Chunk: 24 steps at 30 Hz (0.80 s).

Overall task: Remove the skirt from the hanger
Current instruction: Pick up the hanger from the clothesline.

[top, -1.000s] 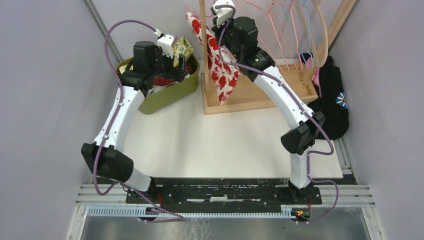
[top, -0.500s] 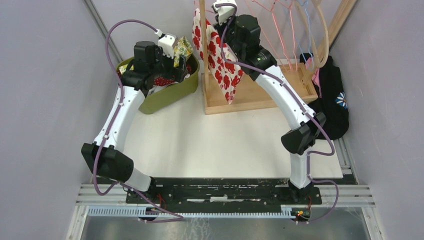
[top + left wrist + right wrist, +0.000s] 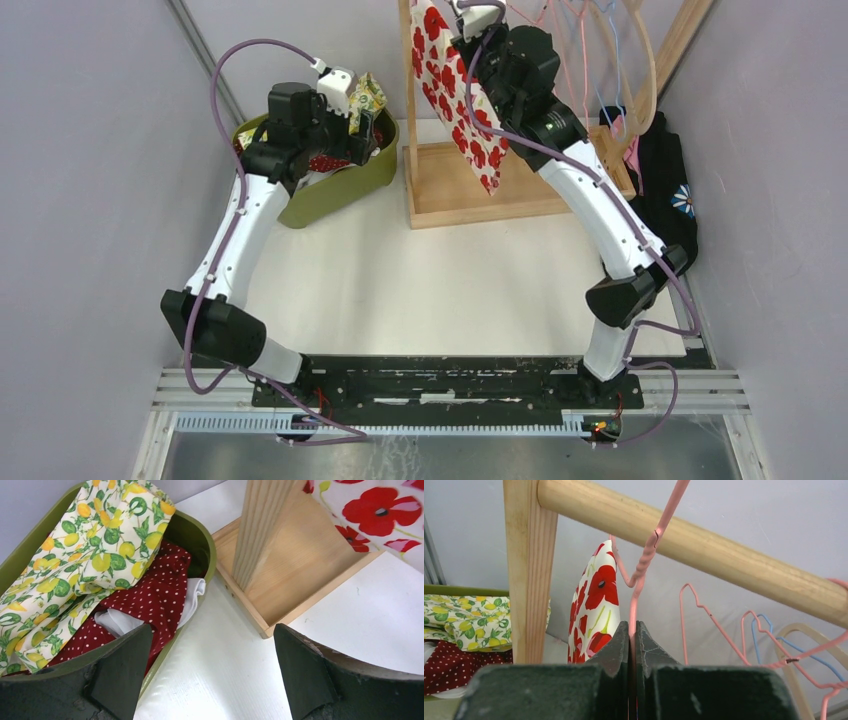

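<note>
Skirt [image 3: 468,115]: white w/ red poppies, hung on pink wire hanger [image 3: 644,562] at the wooden rack, just beside the upright post [image 3: 526,570], hem over the rack base [image 3: 440,185]. Not yet off the hanger.

Right fingers [image 3: 620,645]: clenched on the hanger wire just below its twisted neck. We see the hook run up across the rail [image 3: 734,555].

Left fingers [image 3: 122,665]: released, spread wide, nothing btwn them. They hover over the near rim of the green bin [image 3: 212,555] and the white counter [image 3: 225,670].

Bin contents, as we count them: lemon-print cloth [image 3: 85,555] on top, dark red polka-dot cloth [image 3: 150,600] under it, white cloth [image 3: 192,592] at the rim side.

Misc.: spare hangers [image 3: 704,615] (pink, blue, one wooden) further along the rail. Black garment [image 3: 665,190] lies at the counter's right edge, beside the rack base.
</note>
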Available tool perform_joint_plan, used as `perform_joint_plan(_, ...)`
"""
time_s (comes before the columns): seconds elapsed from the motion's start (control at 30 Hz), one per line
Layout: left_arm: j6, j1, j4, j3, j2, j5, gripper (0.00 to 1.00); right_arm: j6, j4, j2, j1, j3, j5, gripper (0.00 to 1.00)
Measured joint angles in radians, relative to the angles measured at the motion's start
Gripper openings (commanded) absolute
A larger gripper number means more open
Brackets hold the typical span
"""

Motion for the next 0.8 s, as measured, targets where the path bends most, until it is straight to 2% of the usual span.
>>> perform_joint_plan(0.17,-0.016,-0.05,0.0,0.0,-0.029,0.017,0.97,0.016,0.016,-0.085,0.0,-0.16,0.013,0.01)
perform_joint_plan(0.4,-0.052,-0.308,0.045,-0.042,-0.109,-0.04,0.98,0.054,-0.013,-0.176,0.003,-0.375,0.042,0.01)
perform_joint_plan(0.53,-0.096,-0.374,0.103,-0.077,-0.13,-0.072,0.99,0.066,-0.035,-0.211,0.016,-0.422,0.054,0.01)
perform_joint_plan(0.67,-0.129,-0.447,0.211,-0.196,-0.177,-0.146,0.99,0.073,-0.043,-0.241,0.029,-0.428,0.062,0.01)
perform_joint_plan(0.8,-0.139,-0.583,0.351,-0.367,-0.236,-0.232,0.99,0.084,-0.04,-0.26,0.034,-0.428,0.063,0.01)
